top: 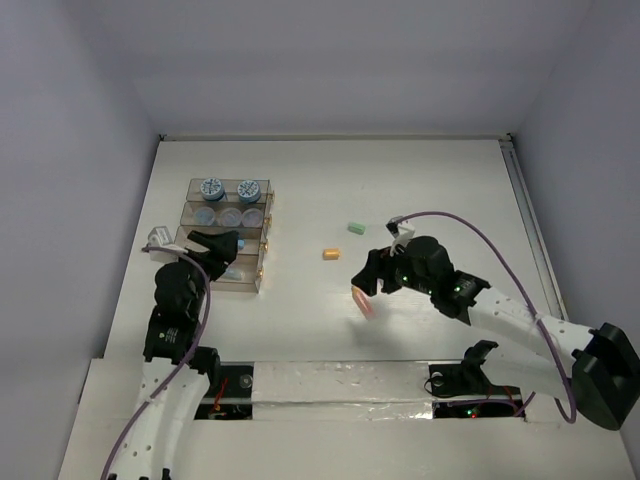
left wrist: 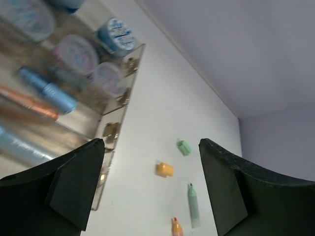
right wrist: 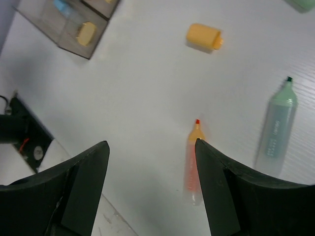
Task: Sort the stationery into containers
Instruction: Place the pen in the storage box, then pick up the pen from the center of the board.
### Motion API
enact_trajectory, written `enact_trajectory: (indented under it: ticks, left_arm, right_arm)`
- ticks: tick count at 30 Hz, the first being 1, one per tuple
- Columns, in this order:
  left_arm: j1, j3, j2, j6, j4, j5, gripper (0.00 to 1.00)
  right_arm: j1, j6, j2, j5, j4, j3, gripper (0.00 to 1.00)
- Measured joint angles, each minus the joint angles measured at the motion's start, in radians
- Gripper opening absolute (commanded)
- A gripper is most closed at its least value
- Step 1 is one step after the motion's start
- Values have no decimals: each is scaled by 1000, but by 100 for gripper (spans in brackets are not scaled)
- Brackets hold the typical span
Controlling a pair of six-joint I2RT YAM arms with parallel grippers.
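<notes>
The containers (top: pixel 262 232), a stepped block of clear brown-tinted trays, stand at the left with blue-grey jars (top: pixel 249 189) in the back rows. In the left wrist view they (left wrist: pixel 118 103) hold jars, a blue pen (left wrist: pixel 49 90) and an orange pen (left wrist: pixel 29 102). My left gripper (top: pixel 215 244) hovers open and empty over the front trays. My right gripper (top: pixel 368 278) is open low over an uncapped orange marker (right wrist: pixel 192 164), which lies on the table by the right finger's inner edge. An uncapped green marker (right wrist: pixel 278 129), an orange cap (top: pixel 332 253) and a green cap (top: pixel 354 227) lie loose.
The white table (top: pixel 450 190) is walled at the back and both sides. A taped strip (top: pixel 330 385) with the arm bases runs along the near edge. The right arm's purple cable (top: pixel 480 232) arcs over the table's right half.
</notes>
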Motion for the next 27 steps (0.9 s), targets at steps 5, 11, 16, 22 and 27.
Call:
enact_trajectory:
  ticks: [5,11,16,22,27]
  left_arm:
    - [-14,31,46,74,143,119,79]
    - [-141,29,173,125,333,224,87]
    - [-317,29,318,182,492,279,88]
    - [-404,15,442,210,618,344,80]
    - [-439,0,483,234,703,375,77]
  right_arm:
    - [-21,-5,76,132,-98,48,76]
    - [-42,-9,195,269,-190,132,72]
    - [-95,-22,306,333,-253,210,65]
    - [-140,-51,456,349,-309,297,67]
    - [-150,-74,582,319,-341,369,67]
